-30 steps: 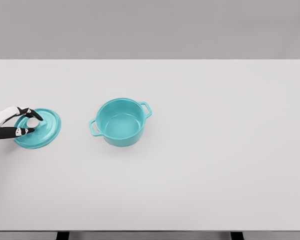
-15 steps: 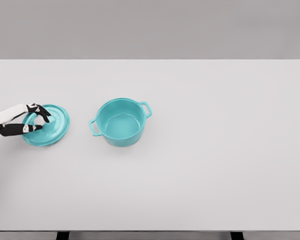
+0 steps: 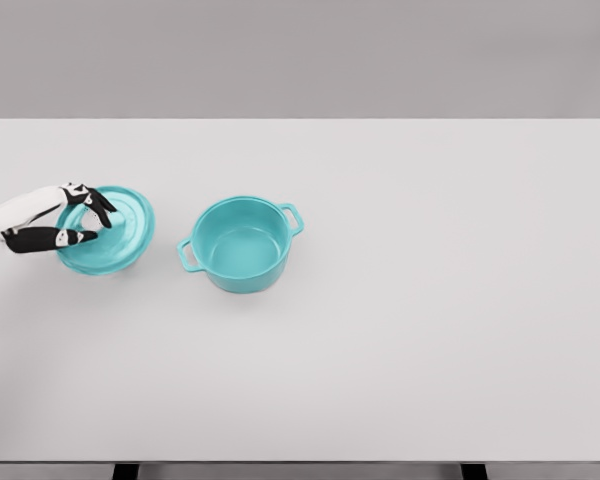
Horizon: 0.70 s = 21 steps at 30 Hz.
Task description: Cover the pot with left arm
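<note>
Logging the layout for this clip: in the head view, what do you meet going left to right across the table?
left hand → teal lid it holds → open teal pot → bare white table.

Only the left hand and a short stretch of its forearm are visible at the picture's left edge. The forearm shell is smooth white with no visible cables, screws or lettering. The fingers are slim and black, with small white patches near the joints and tips.
</note>
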Each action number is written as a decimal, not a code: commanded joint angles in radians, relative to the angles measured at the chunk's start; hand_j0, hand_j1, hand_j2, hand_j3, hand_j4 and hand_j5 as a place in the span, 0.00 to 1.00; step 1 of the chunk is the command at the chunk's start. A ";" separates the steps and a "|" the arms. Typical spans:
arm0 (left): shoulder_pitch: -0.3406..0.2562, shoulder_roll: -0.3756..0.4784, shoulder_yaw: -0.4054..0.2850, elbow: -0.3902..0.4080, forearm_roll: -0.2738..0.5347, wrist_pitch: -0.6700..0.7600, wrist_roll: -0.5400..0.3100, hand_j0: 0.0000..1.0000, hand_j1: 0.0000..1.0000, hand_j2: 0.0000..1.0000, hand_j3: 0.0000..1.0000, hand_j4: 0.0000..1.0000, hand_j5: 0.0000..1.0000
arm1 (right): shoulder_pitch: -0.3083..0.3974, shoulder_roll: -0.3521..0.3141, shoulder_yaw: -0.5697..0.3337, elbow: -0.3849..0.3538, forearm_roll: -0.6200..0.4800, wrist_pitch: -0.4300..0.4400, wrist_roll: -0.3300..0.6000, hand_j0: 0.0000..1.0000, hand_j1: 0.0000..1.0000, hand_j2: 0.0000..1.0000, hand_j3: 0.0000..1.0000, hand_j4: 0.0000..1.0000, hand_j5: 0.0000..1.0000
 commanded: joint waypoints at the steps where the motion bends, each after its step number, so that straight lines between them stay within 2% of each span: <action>1: 0.000 0.000 -0.001 -0.010 0.005 0.002 0.001 0.45 0.45 0.45 0.45 0.45 0.45 | 0.000 0.000 0.000 0.000 0.001 0.000 0.000 1.00 1.00 1.00 1.00 1.00 1.00; 21: -0.021 -0.001 -0.004 -0.119 -0.022 0.002 0.004 0.45 0.45 0.45 0.45 0.45 0.45 | 0.000 0.000 0.000 0.000 0.001 0.000 0.000 1.00 1.00 1.00 1.00 1.00 1.00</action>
